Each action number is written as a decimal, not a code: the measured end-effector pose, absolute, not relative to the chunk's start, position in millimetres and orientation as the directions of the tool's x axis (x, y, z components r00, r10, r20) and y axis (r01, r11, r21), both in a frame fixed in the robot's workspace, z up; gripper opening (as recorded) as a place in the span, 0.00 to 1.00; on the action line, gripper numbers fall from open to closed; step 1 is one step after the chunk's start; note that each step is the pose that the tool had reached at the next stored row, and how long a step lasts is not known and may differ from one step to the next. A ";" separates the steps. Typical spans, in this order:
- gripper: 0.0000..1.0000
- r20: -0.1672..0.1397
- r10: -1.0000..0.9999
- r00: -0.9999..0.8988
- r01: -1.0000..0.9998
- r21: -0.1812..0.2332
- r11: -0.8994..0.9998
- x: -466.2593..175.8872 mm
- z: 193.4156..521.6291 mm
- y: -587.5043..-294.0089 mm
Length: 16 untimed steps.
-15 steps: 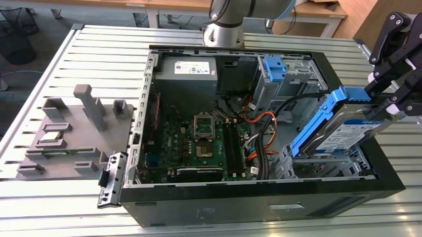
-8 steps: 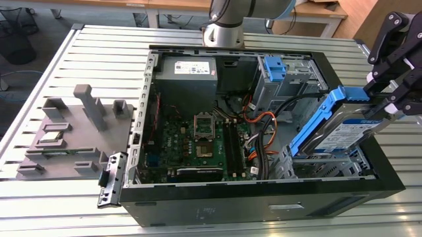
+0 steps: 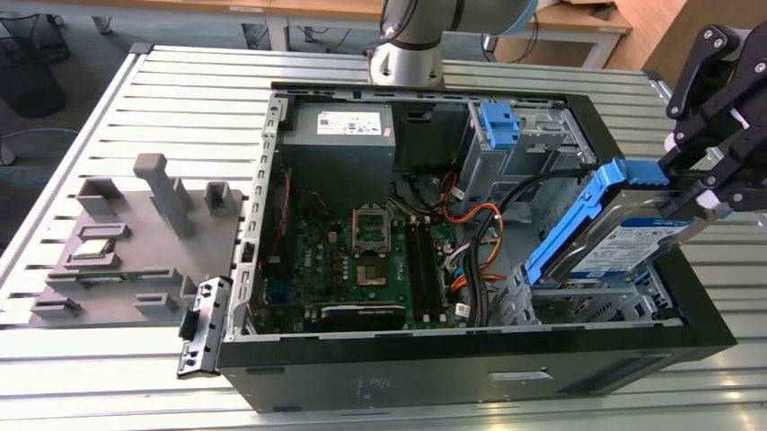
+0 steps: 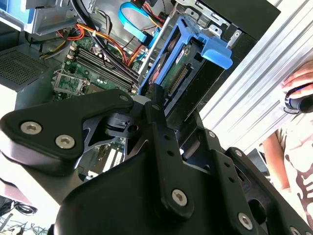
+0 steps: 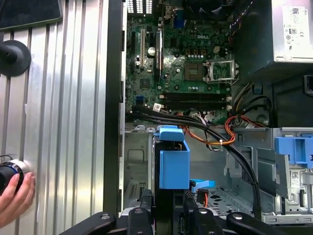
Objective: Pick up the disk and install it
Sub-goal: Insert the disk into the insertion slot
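The disk [image 3: 623, 242] leans in the case [image 3: 480, 357], on the exterior view's right of the motherboard [image 3: 372, 256]

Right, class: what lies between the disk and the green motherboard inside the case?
A bundle of black and orange cables runs between the disk and the motherboard, clearest in the exterior view.

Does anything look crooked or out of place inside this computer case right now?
The disk sits askew: it leans at a steep tilt, lower end at the drive cage, upper end clamped in the gripper, so it is not seated flat.
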<state>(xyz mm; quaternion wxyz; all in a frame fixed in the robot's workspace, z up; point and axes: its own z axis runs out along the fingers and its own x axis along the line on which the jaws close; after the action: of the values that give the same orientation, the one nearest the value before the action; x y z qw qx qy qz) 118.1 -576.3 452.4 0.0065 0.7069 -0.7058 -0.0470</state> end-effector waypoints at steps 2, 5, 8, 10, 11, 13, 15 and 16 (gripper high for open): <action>0.35 -0.057 -0.998 -0.001 -0.997 0.076 -0.003 118.0 451.5 -576.3; 0.35 -0.057 -0.998 -0.002 -0.997 0.075 -0.002 118.0 449.7 -576.3; 0.35 -0.057 -0.998 -0.003 -0.997 0.075 -0.001 118.0 447.9 -576.3; 0.35 -0.057 -0.998 -0.004 -0.997 0.075 -0.001 118.0 446.3 -576.3; 0.35 -0.057 -0.998 -0.004 -0.997 0.075 0.000 118.0 445.4 -576.3; 0.35 -0.057 -0.998 -0.005 -0.997 0.075 0.001 117.9 443.7 -576.3; 0.35 -0.057 -0.998 -0.006 -0.997 0.075 0.001 117.9 441.9 -576.3; 0.35 -0.057 -0.998 -0.006 -0.997 0.075 0.002 117.9 440.9 -576.3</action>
<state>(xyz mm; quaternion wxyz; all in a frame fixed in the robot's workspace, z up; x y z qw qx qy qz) 117.9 -576.3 440.9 0.0063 0.7050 -0.7077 -0.0469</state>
